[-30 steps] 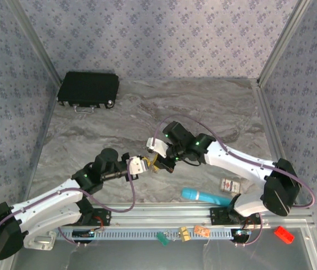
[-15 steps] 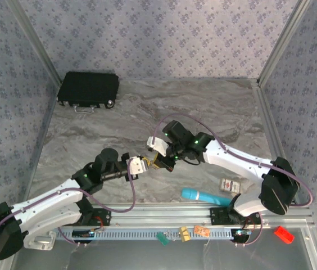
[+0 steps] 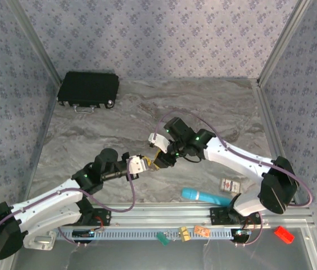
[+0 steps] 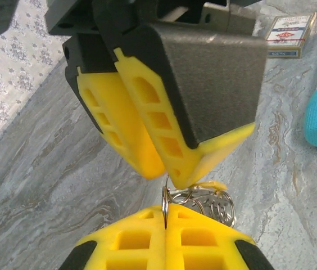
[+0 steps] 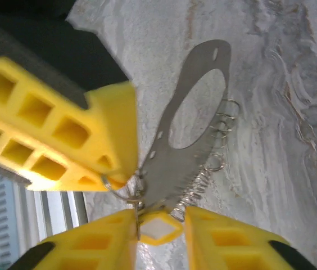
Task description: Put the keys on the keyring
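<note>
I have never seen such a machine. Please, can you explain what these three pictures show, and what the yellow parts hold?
These are two robot arms bolted to a table. One picture looks down from above; the other two come from cameras on the wrists, so the yellow blocks are gripper fingers seen close. The left gripper is shut on the keyring, a thin metal loop. The right gripper has its jaws apart, the head of a yellow key between them. On the table lie a black case, a turquoise cylinder and a small box.
</note>
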